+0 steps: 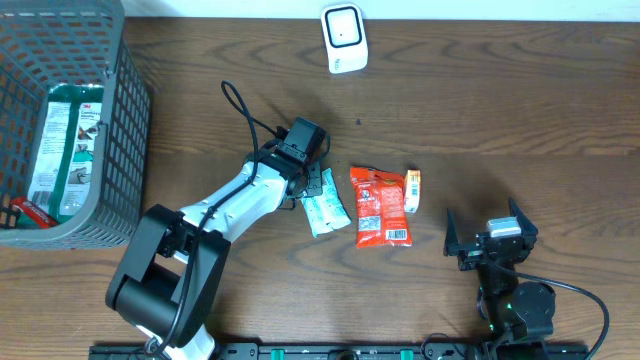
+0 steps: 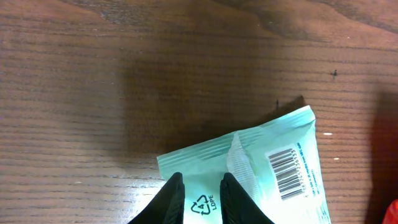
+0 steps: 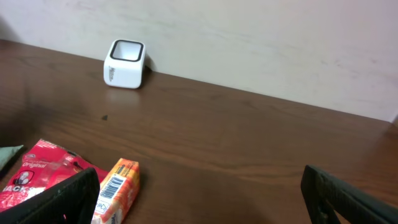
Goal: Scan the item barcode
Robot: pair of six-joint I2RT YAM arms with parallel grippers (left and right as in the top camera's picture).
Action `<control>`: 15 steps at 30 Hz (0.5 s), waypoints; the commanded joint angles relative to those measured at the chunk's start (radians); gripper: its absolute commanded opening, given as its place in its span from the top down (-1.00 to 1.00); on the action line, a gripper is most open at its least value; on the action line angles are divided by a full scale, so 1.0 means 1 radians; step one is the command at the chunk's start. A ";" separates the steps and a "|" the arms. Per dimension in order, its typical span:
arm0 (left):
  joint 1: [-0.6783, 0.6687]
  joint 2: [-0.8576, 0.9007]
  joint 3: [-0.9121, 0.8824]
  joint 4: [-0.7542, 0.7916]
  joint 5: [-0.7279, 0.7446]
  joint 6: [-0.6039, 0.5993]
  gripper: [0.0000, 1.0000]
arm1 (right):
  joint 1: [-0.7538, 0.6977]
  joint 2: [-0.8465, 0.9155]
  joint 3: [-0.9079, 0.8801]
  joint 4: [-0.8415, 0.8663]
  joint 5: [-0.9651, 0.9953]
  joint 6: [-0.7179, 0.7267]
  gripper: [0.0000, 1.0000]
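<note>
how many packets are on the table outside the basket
3: teal packet mid-table, red bag just right of it, small orange pack at the red bag's right edge. None looks hidden.

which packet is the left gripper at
The pale green packet, leftmost of three; the left gripper is over its edge. The red packet and orange packet lie together.

Grey mesh basket (image 1: 132, 125) at the far left edge of the dark wooden surface (image 1: 500, 110), holding a green-and-white package (image 1: 68, 140) and a red item (image 1: 25, 210) of uncertain kind. Mid-surface, a red snack bag (image 1: 380, 205) lies flat, a small orange pack (image 1: 411, 190) touching its right edge.
</note>
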State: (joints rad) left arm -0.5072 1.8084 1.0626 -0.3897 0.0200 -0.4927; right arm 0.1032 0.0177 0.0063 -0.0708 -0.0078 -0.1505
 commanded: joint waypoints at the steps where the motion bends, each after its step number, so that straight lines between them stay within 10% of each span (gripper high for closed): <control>1: -0.018 0.009 -0.013 0.010 0.018 0.010 0.56 | 0.003 -0.005 -0.001 -0.004 -0.005 -0.011 -0.99; 15: -0.044 0.008 -0.013 0.049 0.023 0.014 0.56 | 0.003 -0.005 -0.001 -0.004 -0.005 -0.011 -0.98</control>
State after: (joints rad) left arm -0.5514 1.8084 1.0626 -0.3367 0.0460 -0.4927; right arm 0.1032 0.0177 0.0063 -0.0708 -0.0078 -0.1509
